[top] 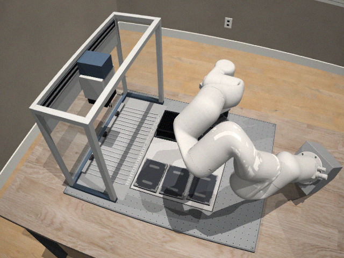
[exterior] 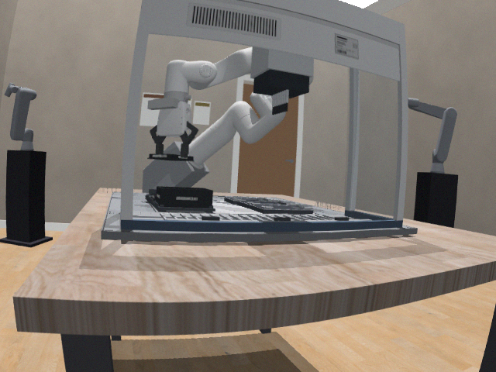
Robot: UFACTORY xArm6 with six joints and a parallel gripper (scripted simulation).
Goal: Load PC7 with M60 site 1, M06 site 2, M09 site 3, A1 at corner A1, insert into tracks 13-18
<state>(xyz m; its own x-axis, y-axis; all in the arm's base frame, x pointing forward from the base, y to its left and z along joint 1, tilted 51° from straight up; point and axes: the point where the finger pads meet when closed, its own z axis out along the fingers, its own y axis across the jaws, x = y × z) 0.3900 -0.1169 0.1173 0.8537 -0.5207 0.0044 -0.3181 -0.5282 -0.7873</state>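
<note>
In the exterior view my gripper (exterior: 171, 153) is shut on a thin black well plate (exterior: 170, 156) and holds it level, high above the nest row; I cannot read its label. In the top view my own arm hides the gripper and this plate. A tall black block (exterior: 184, 197) sits in a nest below. One black plate in a nest (top: 167, 124) shows beside the apron. The plate carrier PC7 (top: 174, 181) lies on the apron in front of the rails, with its three dark sites empty. It also shows in the exterior view (exterior: 269, 204).
The white instrument frame (top: 94, 91) stands over the loading rails (top: 124, 141). A blue and white head (top: 94, 78) hangs from its far beam. Small black stops (exterior: 210, 217) sit at the back of the rails. The arm base (top: 316, 169) is at the right.
</note>
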